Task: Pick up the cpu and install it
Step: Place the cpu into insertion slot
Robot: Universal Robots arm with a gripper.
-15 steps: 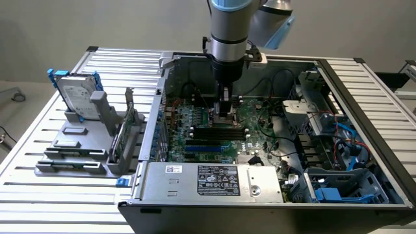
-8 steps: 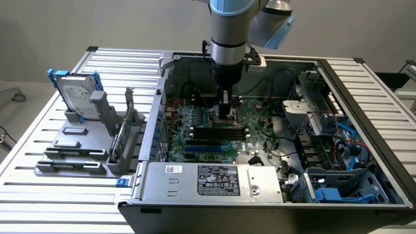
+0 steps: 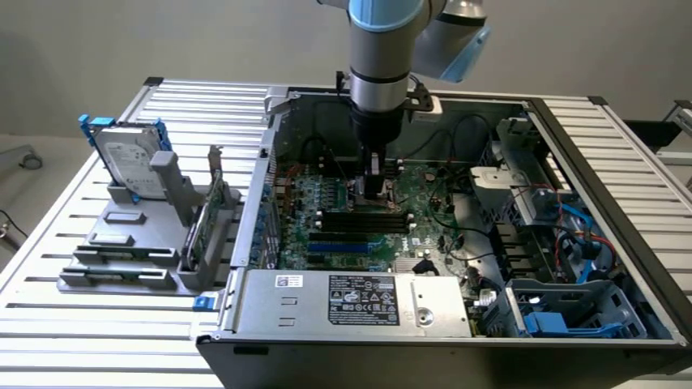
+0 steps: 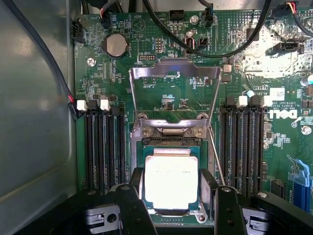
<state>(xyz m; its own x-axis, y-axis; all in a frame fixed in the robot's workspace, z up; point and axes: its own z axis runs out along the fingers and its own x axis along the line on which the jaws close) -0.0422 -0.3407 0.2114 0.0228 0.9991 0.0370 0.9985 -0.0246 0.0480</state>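
Over at the desk's (image 3: 206,101) left edge we've got the silver hard drive (image 3: 128,166), upright in its blue bracket. Moving right, here's the open metal case (image 3: 324,356) with the green motherboard (image 4: 122,73) inside. There the black gripper (image 4: 172,178) is clenched on the cpu (image 4: 171,188), a flat square with a dull silver top, lying within the metal-framed socket (image 4: 171,131), whose hinged load plate (image 4: 173,71) is flipped open.

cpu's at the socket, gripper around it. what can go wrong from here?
1. The gripper grips the cpu right at the socket; a slight tilt or offset could bend contacts.
2. The thin lever runs close beside one gripper finger and could snag.
3. The metal frame is flipped open at the socket's hinge; a careless retreat might knock it.
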